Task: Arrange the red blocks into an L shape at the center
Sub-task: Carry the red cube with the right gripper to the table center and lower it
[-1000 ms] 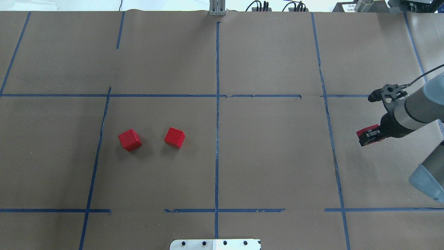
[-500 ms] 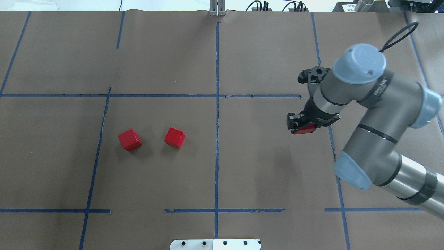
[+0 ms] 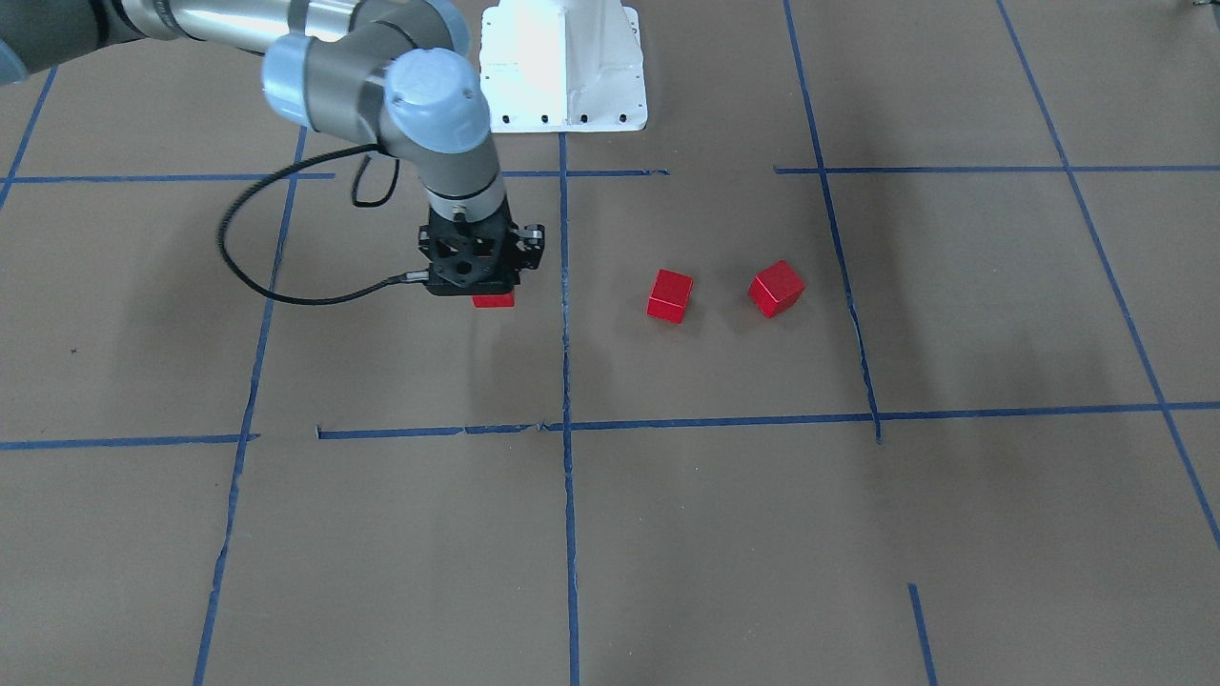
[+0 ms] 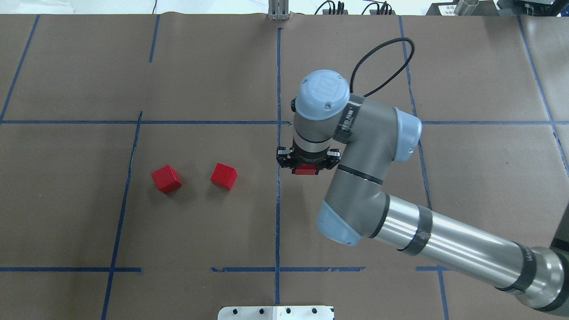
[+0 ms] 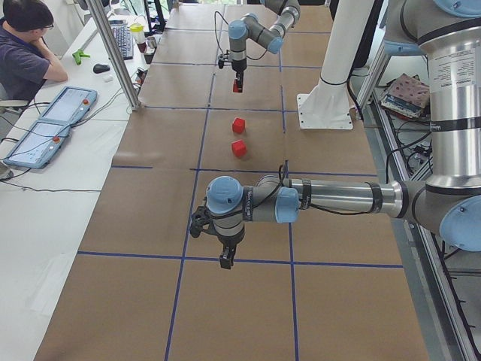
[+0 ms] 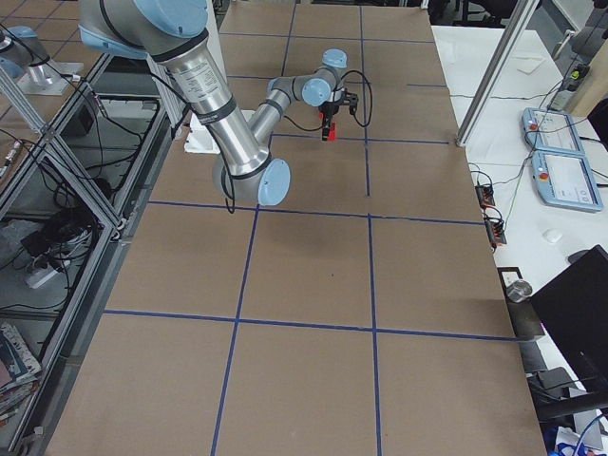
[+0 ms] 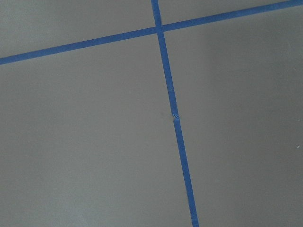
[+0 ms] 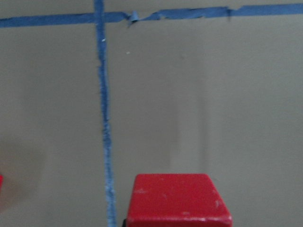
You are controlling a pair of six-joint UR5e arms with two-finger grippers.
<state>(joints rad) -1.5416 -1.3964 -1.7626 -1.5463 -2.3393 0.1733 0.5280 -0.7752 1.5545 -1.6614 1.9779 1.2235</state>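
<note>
We have no block set down yet; the L is unformed.
Our right claw [image 4: 306, 171] pinches one small matte red cube [image 8: 177, 198] just right of the centre's blue tape line [image 4: 278, 209]; two other red cubes [image 4: 223, 176] [image 4: 166, 179] lie left, apart. The left claw [image 5: 225, 259]: open and empty.

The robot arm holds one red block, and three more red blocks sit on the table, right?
Not quite. Only two loose red blocks sit on the table, as the overhead view shows. The right gripper does hold one red block.

Right hand [image 4: 306, 169] tight on red block [image 8: 177, 198], wrist vertical
</note>
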